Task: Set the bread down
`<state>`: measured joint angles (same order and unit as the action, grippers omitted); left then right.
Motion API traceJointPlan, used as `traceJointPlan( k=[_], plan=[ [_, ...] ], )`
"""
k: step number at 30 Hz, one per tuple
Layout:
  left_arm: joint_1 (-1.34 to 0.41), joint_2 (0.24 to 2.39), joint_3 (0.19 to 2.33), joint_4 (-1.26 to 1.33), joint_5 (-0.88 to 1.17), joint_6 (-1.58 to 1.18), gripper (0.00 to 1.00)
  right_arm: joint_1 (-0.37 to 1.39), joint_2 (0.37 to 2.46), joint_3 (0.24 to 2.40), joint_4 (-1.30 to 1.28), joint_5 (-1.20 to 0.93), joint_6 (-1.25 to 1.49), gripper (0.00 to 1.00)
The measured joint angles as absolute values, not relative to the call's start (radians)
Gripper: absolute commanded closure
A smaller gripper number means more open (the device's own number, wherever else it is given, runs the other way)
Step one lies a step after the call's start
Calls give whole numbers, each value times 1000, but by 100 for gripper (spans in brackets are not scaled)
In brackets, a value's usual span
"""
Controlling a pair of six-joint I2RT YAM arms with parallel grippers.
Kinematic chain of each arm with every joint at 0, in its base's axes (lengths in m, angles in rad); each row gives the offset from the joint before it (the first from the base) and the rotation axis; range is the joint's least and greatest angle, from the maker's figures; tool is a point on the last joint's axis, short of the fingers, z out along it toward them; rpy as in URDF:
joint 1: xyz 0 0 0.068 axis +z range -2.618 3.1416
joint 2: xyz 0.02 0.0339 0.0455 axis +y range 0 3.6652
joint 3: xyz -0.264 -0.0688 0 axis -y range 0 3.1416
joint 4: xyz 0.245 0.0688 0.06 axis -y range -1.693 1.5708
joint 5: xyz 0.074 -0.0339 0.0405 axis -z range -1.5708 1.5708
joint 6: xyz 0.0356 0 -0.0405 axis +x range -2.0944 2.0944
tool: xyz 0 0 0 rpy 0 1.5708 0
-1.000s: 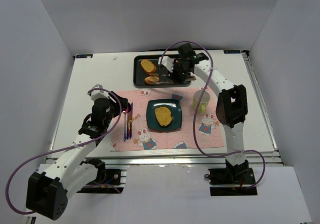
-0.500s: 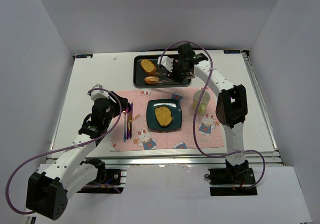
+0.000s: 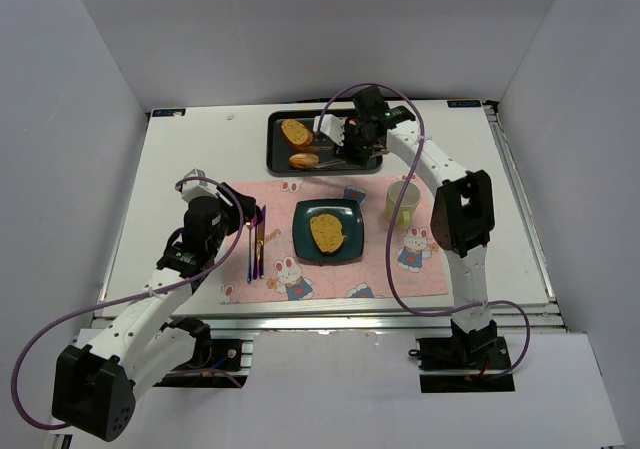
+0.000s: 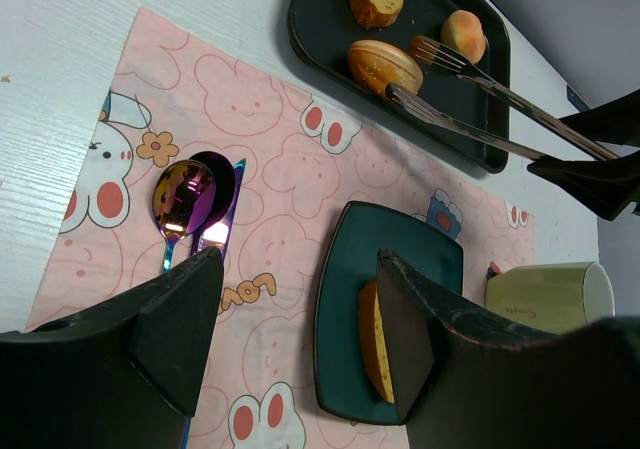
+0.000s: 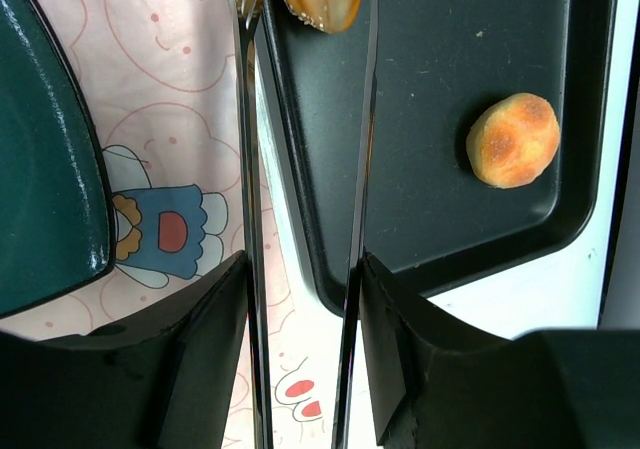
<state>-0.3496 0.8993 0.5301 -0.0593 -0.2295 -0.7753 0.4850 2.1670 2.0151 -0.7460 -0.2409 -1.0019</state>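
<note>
Your right jaws are clamped on the tongs (image 4: 437,55), whose tips flank the bun (image 4: 385,66) on the tray (image 5: 430,89), while your left jaws gape idle; the bun should be light and soft, so pinch gently across its middle.

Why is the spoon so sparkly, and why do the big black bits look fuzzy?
Left wrist view: light bounces off the rainbow-coloured metal spoon, making bright glare; the left tool has black fingers too near the lens, so they blur. Top view: even light, all sharp.
</note>
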Motion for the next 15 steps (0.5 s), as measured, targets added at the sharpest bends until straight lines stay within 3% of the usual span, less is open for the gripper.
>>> traceJointPlan(
  k=[15],
  plan=[
    [-350,899,530,-59,-229,-775,28,487,2248,2099,-768,-234,-1004,48]
  ],
)
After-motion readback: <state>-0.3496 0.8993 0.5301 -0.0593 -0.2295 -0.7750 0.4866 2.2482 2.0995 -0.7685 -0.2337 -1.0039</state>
